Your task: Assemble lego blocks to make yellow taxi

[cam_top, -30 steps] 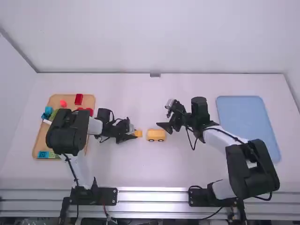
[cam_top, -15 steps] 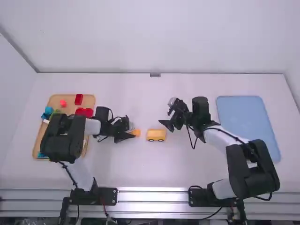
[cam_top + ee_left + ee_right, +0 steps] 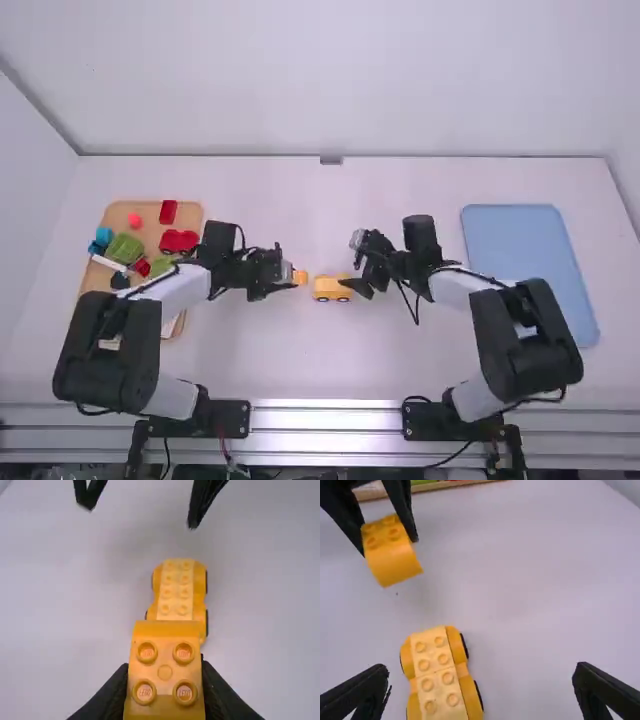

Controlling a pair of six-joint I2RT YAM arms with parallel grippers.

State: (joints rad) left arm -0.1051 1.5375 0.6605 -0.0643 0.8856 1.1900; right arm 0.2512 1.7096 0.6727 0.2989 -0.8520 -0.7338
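Moved nearer one wheeled base [image 3: 332, 289]: left gripper [image 3: 288, 281], fingers holding one yellow block [image 3: 165, 672] — right gripper [image 3: 357, 273], fingers wide.

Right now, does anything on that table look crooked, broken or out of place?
Nothing stands out: the yellow car base sits upright on its wheels, and the left gripper holds a yellow block, with no damage visible.

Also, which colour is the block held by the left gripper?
Orange-yellow; the left wrist view shows it best.
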